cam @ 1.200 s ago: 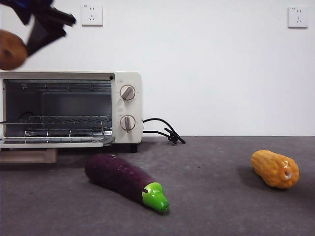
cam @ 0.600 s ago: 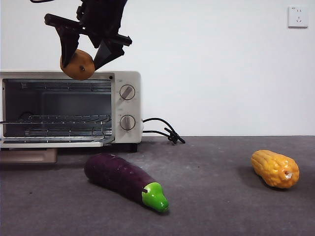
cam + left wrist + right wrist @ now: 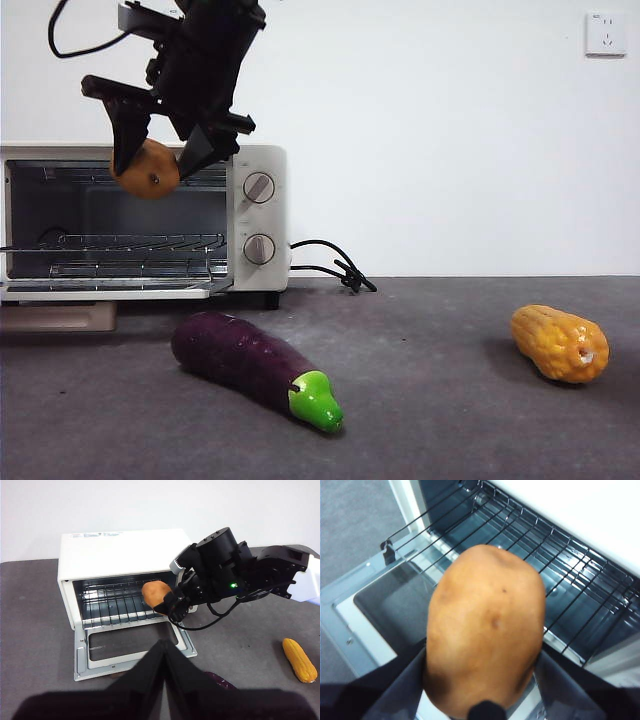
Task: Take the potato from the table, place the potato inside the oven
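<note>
A: Front view first. Where is the potato (image 3: 147, 169)?

B: Up in the air, clamped between the two black jaws of the right gripper (image 3: 155, 160), in front of the upper edge of the oven (image 3: 262, 160) opening, off the worktop (image 3: 450, 400).

A: How does it sit in the jaws?

B: The right wrist view shows the potato (image 3: 485, 630) large and centred, a dark jaw pressing each flank, its rounded end sticking out beyond the jaw tips. Below it lie the wire rack (image 3: 535, 545) and the dropped door (image 3: 380, 605).

A: And the oven itself?

B: Its door (image 3: 132, 647) is folded down flat and the cavity is open. From the left wrist view the potato (image 3: 156, 594) hangs just at the mouth, above the rack's front edge and not yet resting on it.

A: The left gripper (image 3: 162, 647)?

B: It hangs high, well back from the oven, jaws pressed together at the tips and grasping nothing.

A: Anything else on the worktop?

B: An eggplant (image 3: 255, 368) lies in front of the oven, green stem toward the camera, and a corn cob (image 3: 558, 343) lies well apart to the side.
</note>
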Available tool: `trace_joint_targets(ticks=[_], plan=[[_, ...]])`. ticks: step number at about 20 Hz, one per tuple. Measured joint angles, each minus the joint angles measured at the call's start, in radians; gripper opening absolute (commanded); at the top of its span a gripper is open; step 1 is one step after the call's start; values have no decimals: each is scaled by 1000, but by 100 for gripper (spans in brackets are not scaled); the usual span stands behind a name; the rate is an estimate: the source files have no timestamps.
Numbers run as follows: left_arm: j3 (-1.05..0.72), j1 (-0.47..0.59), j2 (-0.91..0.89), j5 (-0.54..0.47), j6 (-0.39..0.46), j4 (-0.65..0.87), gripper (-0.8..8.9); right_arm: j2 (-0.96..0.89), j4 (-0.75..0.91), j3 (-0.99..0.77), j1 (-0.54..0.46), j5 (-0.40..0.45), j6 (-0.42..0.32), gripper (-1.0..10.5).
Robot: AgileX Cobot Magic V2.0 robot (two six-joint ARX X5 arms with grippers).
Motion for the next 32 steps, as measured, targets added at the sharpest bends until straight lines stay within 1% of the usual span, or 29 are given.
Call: trace_joint_targets(ticks=[6,10,13,15,18,23,24,27,28,29,30,31,32], plan=[[0,0,3,0,-3,0,-5,53,50,0,-34,-9,7,-8],[0,0,8,0,-6,0,-5,64,137,-2,-33,-10,30,-8],[0,0,26,0,-6,0,-5,73,171,-2,-33,-8,42,-8],[0,0,35,0,-6,0,-5,100,187,-2,-33,0,56,-8],[0,0,35,0,-6,0,-5,126,205,-2,-33,9,50,-8],[0,0,34,0,-6,0,-5,139,238,-2,-27,43,63,10],[0,0,34,0,-6,0,-5,139,247,-2,-27,56,64,52],[0,0,34,0,-6,0,-5,141,256,-2,-29,58,63,209],[0,0,34,0,-6,0,-5,142,256,-2,-29,59,63,287],[0,0,34,0,-6,0,-5,144,259,-2,-29,62,59,413],[0,0,34,0,-6,0,-5,146,262,-2,-29,77,56,587],[0,0,34,0,-5,0,-5,148,268,-2,-27,103,52,679],[0,0,34,-1,-5,0,-5,150,275,-2,-26,132,50,692]])
